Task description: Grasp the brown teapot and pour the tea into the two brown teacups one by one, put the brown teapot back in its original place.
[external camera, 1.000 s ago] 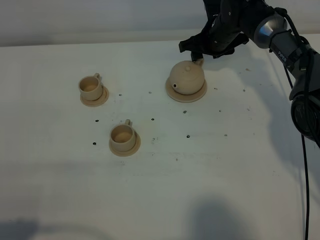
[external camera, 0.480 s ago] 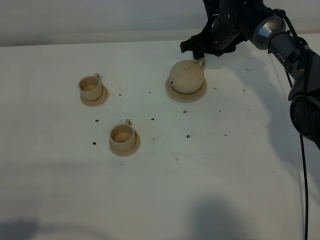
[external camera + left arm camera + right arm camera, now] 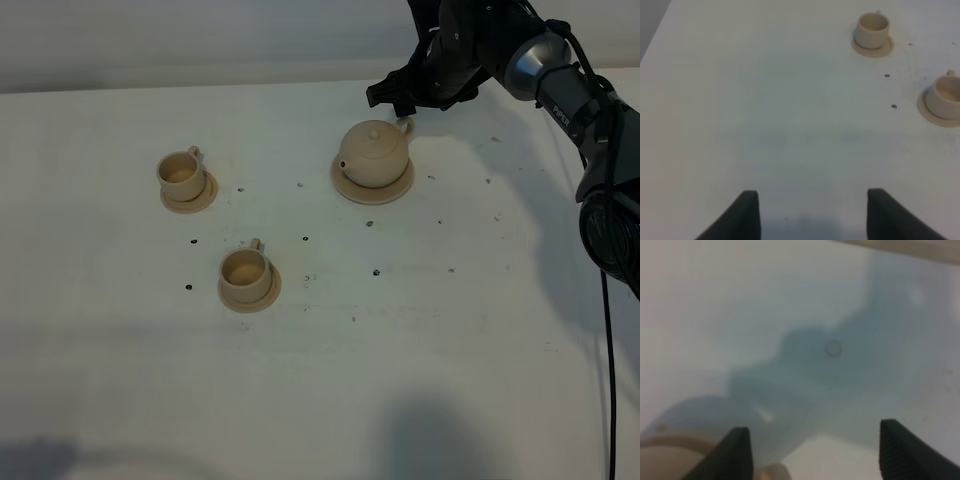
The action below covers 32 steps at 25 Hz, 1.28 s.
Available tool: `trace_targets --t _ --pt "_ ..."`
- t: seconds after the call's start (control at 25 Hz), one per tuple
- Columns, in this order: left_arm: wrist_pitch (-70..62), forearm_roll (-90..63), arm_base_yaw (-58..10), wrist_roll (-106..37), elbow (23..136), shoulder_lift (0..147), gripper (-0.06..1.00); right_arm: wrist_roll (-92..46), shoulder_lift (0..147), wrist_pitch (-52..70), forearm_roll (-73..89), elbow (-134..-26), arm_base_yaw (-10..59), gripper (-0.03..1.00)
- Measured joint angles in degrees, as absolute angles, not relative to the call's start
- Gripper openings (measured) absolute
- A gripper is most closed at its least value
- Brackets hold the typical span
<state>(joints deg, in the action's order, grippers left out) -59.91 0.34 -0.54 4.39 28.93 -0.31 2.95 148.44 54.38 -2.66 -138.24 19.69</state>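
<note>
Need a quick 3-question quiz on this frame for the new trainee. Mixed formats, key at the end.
1. True or false: the brown teapot stands on its wide saucer.
2. Pick one. The right tool is: A) shut on the teapot's handle; B) open, close by the teapot's handle; C) hovering over a teacup.
3. Fill in: in the exterior view the teapot's spout points toward the view's ____ side.

Key: 1 true; 2 B; 3 left.
</note>
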Motion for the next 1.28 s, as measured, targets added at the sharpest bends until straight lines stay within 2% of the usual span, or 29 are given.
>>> trace_targets --t 0.6,1.04,1.28 --pt "-59.91 0.34 -0.54 4.39 28.93 -0.31 0.47 2.84 148.26 67.67 -2.87 -138.3 19.69 0.56" --pt "-59.91 0.0 -0.54 4.39 28.93 -0.31 0.47 2.67 148.45 68.68 -2.51 -144.71 19.69 0.56" --pt "-59.91 0.34 -0.54 4.39 28.93 -0.31 0.47 2.67 148.5 69.79 -4.56 -144.78 19.69 0.56"
